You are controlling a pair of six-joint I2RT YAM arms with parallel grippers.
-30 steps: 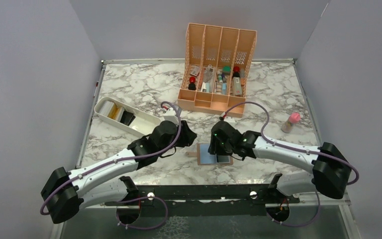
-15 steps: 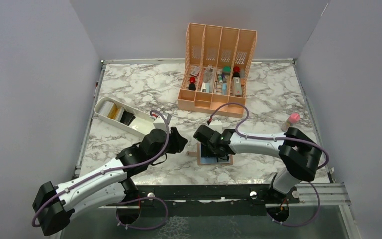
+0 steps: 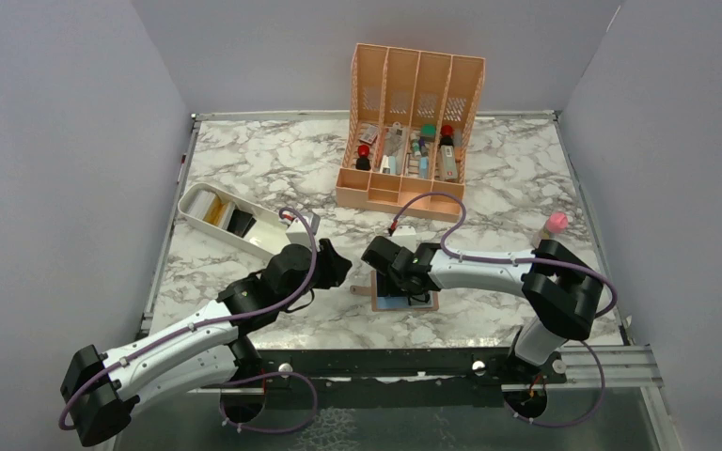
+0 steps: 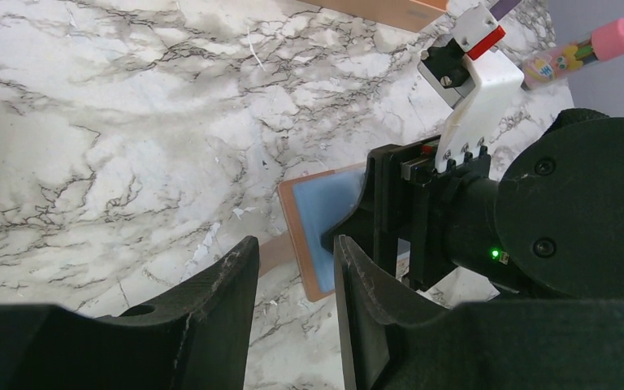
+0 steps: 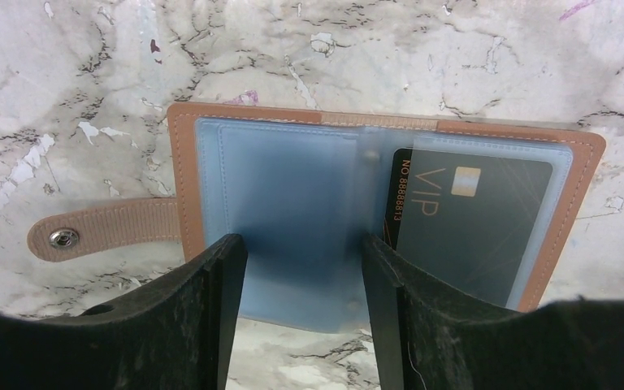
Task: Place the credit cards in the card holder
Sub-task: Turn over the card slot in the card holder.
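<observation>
Nearest the robot, a little right of the middle of the white-and-grey marbled surface point(image 3: 273, 160), the flat brown leather-like card holder point(image 5: 292, 179) lies spread open with its light blue plastic sleeves facing up. Its brown snap-button tab point(image 5: 97, 231) sticks out flat to the left. Lying open this way leaves the pockets free for loading from above.

A dark grey card printed "VIP" point(image 5: 471, 219) sits inside the right-hand sleeve, so at least one card appears to be stowed.

The right gripper point(image 5: 305, 252) hangs directly over the holder's left sleeve. Its black jaws stand wide, one on each side of the sleeve's lower part, with nothing pinched between them. Whether its tips touch the plastic cannot be told. That pose suits either letting go after a placement or steadying the sleeve.

Just left of the holder, the left gripper point(image 4: 292, 252) hovers over bare marble. It is partly spread and carries nothing, and it probably waits there out of the right arm's way.

Farther back on the left is a white oblong tray point(image 3: 197, 199). It holds a gold piece point(image 3: 212, 210) and a black piece point(image 3: 241, 223), likely the cards yet to be fetched.

To the right stands a small pink-capped bottle point(image 3: 551, 230). At the far edge stands the tall peach compartment organizer point(image 3: 414, 66) with small items in it, apart from the work.
</observation>
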